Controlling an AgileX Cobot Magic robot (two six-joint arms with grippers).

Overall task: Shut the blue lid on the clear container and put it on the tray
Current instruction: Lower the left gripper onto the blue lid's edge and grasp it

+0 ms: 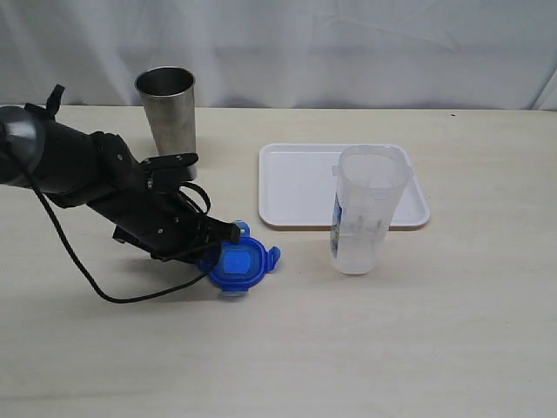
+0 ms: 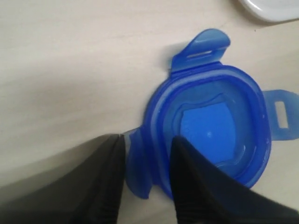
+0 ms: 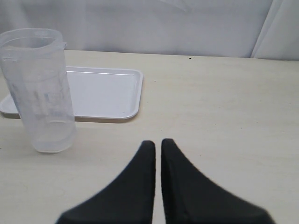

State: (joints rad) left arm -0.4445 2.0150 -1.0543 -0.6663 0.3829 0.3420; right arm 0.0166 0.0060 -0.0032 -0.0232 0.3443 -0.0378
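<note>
The blue lid lies on the table with its hollow side up, flaps spread, sticker hidden. My left gripper reaches it from the left. In the left wrist view its two fingers straddle one edge of the blue lid, and the left gripper is shut on the rim and a flap. The clear container stands upright with its top open, just in front of the white tray. My right gripper is shut and holds nothing, well off from the clear container and the tray.
A grey steel tumbler stands at the back left, close behind my left arm. A black cable loops from that arm onto the table. A white cloth backdrop closes off the far edge.
</note>
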